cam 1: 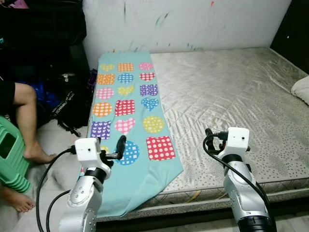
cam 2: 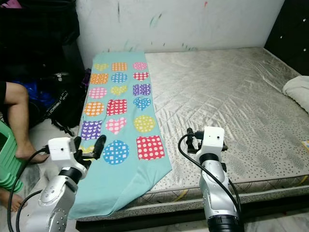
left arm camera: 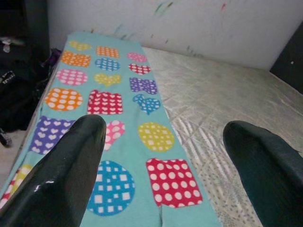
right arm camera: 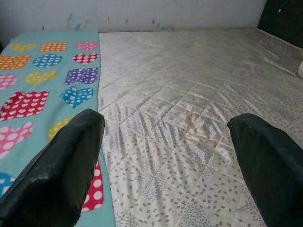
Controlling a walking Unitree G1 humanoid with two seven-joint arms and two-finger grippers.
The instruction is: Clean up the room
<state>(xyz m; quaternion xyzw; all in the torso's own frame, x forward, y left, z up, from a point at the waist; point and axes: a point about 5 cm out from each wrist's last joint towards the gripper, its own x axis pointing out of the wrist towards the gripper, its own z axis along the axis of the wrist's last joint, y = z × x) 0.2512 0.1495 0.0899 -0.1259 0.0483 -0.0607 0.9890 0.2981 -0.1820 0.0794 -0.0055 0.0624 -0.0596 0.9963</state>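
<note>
A teal blanket (cam 1: pixel 126 104) with coloured dotted patches lies flat along the left side of the bare quilted mattress (cam 1: pixel 227 92). Its near corner hangs over the bed's front edge. My left gripper (left arm camera: pixel 163 126) hovers open over the blanket's near end, above the blue and red dotted patches, with nothing between its fingers (left arm camera: pixel 71 161). My right gripper (right arm camera: pixel 165 120) is open too, held above the mattress close to the front edge, just right of the blanket's border. Both arms rise from below in the left eye view, the left gripper (cam 1: pixel 117 149) and the right gripper (cam 1: pixel 212 137).
A person's bare legs (cam 1: pixel 26 121) and a green plastic stool (cam 1: pixel 9 154) are on the floor at the left. A black bag (cam 1: pixel 67 101) leans by the bed. A white cloth or pillow (cam 1: pixel 301 89) lies at the mattress's right edge. A scuffed white wall (cam 1: pixel 193 19) stands behind.
</note>
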